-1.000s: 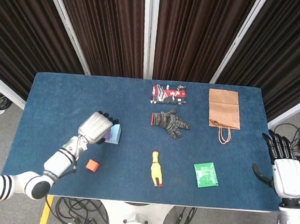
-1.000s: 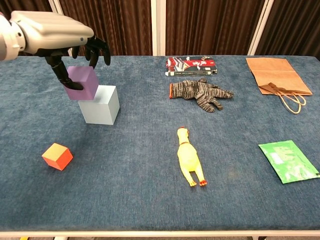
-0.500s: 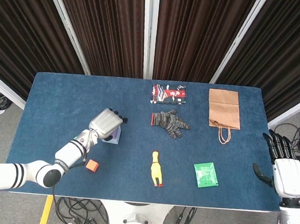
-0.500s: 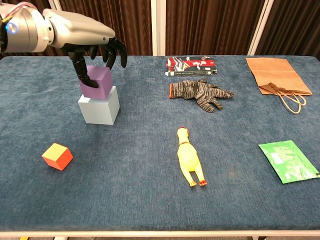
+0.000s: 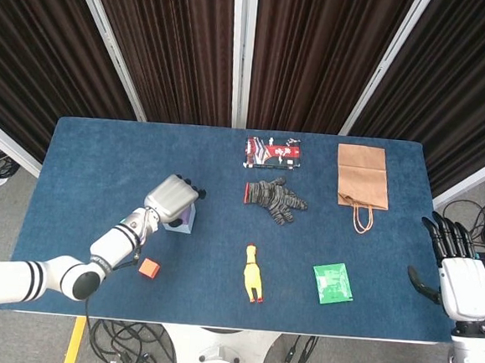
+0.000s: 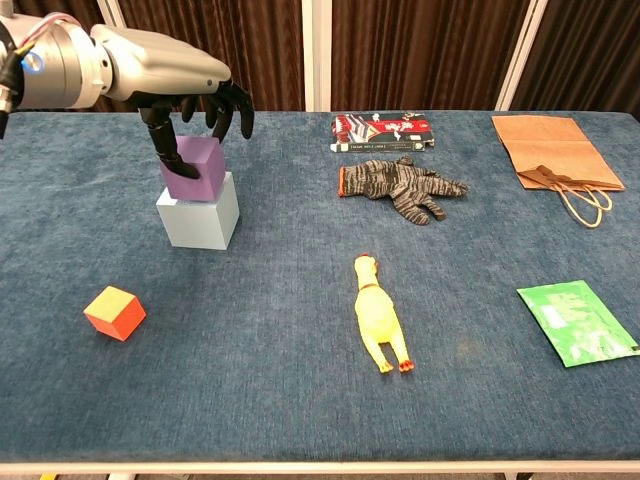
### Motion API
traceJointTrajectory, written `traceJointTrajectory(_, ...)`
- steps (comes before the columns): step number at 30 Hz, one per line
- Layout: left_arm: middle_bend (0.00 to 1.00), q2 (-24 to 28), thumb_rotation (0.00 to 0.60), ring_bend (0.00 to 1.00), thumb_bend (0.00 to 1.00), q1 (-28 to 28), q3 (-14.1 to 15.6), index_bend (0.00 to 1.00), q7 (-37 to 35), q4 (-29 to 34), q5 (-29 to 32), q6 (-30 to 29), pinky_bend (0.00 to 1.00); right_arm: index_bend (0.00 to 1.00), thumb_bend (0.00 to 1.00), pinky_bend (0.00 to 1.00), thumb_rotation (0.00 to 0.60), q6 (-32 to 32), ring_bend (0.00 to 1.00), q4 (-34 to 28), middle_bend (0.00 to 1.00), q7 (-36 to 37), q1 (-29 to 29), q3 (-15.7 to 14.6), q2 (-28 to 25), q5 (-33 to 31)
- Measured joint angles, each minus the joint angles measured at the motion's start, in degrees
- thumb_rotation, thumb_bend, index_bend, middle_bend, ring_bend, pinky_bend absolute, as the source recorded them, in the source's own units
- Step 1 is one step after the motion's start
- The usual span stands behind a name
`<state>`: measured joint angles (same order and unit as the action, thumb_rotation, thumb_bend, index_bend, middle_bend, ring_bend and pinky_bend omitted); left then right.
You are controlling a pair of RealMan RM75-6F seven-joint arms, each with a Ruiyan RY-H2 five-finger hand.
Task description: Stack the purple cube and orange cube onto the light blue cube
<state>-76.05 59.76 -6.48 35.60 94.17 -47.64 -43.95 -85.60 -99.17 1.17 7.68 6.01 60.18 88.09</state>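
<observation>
1. Purple cube (image 6: pixel 193 167) sits directly under the left hand (image 6: pixel 175 75), matte violet with crisp edges, resting on the top face of the light blue cube (image 6: pixel 199 211) and turned slightly askew to it.
2. Light blue cube is pale, larger than the purple one, and stands flat on the table (image 6: pixel 300 400) just below the hand.
3. Orange cube (image 6: pixel 114 313) lies alone on the table, nearer the front edge than the hand and well apart from the stack.
4. Table is covered in dark blue cloth; dark curtains (image 5: pixel 320 53) hang behind it.
5. Left hand arches over the purple cube, dark thumb down its front face and fingers (image 6: pixel 228 108) curled at its far side, gripping it.
6. Right hand (image 5: pixel 463 283) hovers far off beyond the table's right edge, fingers spread and holding nothing.
</observation>
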Motion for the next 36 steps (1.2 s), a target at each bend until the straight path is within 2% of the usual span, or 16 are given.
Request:
traceJointTrajectory(10, 0.58, -0.7, 0.600, 0.36, 0.27, 0.6, 1.9, 0.36, -0.6, -1.8, -1.9, -0.9, 0.40, 0.07, 0.23, 0.00, 0.600, 0.4, 0.00, -0.4, 0.00, -0.5, 0.2, 0.4, -0.1, -1.0)
traceJointTrajectory(25, 0.57, -2.2, 0.600, 0.36, 0.27, 0.6, 1.9, 0.36, -3.9, -3.4, -0.9, -1.0, 0.40, 0.07, 0.23, 0.00, 0.600, 0.8, 0.00, -0.6, 0.01, -0.6, 0.3, 0.3, -0.2, -1.3)
traceJointTrajectory(30, 0.54, -2.4, 0.600, 0.36, 0.27, 0.6, 2.1, 0.36, -4.1, -3.9, -1.2, -1.4, 0.40, 0.07, 0.23, 0.00, 0.600, 0.9, 0.00, -0.7, 0.01, -0.6, 0.4, 0.4, -0.3, -1.6)
traceJointTrajectory(36, 0.46, -1.7, 0.600, 0.36, 0.22, 0.6, 1.9, 0.33, -5.9, -4.1, -2.1, -0.7, 0.39, 0.07, 0.23, 0.00, 0.600, 1.1, 0.00, -0.8, 0.01, -0.8, 0.4, 0.3, -0.3, -1.6)
